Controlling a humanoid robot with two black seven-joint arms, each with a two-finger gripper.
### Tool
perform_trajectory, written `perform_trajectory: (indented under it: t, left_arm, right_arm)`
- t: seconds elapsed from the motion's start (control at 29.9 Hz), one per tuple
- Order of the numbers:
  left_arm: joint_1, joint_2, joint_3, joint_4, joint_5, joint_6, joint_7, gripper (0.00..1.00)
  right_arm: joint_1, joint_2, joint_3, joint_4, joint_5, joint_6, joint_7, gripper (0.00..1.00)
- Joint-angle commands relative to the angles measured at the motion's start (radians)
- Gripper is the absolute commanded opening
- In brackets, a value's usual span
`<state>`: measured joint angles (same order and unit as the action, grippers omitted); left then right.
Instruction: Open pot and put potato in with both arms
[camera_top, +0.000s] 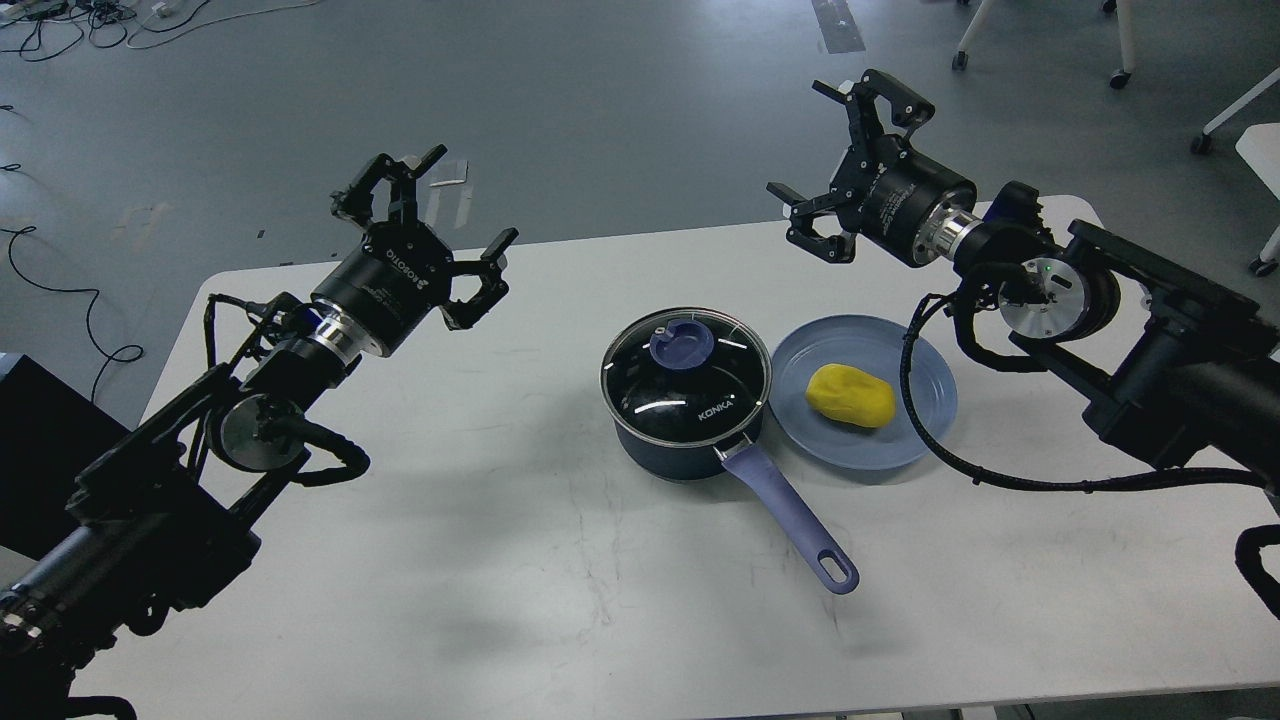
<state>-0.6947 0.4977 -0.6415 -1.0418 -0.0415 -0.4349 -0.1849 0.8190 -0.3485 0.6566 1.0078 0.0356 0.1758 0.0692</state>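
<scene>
A dark pot (686, 400) with a glass lid (640, 375) and a purple knob (682, 344) stands mid-table, its purple handle (790, 520) pointing to the front right. The lid is on the pot. A yellow potato (850, 396) lies on a blue plate (925, 375) just right of the pot. My left gripper (428, 225) is open and empty, raised above the table's far left, well left of the pot. My right gripper (838, 160) is open and empty, raised above the table's far edge, behind the plate.
The white table (500, 560) has a rounded far right corner. A black cable (930, 440) from my right arm hangs over the plate's right rim. Grey floor with cables (60, 20) and chair legs (1120, 45) lies beyond the table.
</scene>
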Motion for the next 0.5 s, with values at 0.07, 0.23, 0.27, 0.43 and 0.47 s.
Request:
perform_trajectory:
  t: [0.07,0.23,0.27,0.43,0.47]
  left_arm:
    - [-0.005,0.010,-0.003,-0.004,-0.001,0.007,-0.001,0.99]
    - [-0.005,-0.002,0.011,-0.004,0.012,0.044,0.001,0.99]
    - [-0.006,-0.001,0.013,-0.006,0.012,0.048,-0.001,0.99]
    - [-0.025,0.001,0.011,-0.006,0.011,0.048,-0.001,0.99]
    - [-0.028,0.002,0.005,-0.006,0.009,0.044,-0.001,0.99]
  right_arm:
    - [-0.004,-0.015,0.001,0.003,0.000,-0.001,0.000,1.00]
    - [0.000,-0.014,0.003,0.002,0.000,-0.001,0.001,1.00]
    - [0.000,-0.014,0.003,0.002,0.000,0.001,0.001,1.00]
    - [0.003,-0.015,0.001,0.002,0.000,0.001,0.001,1.00]
    - [0.003,-0.015,0.000,0.002,0.000,-0.001,0.001,1.00]
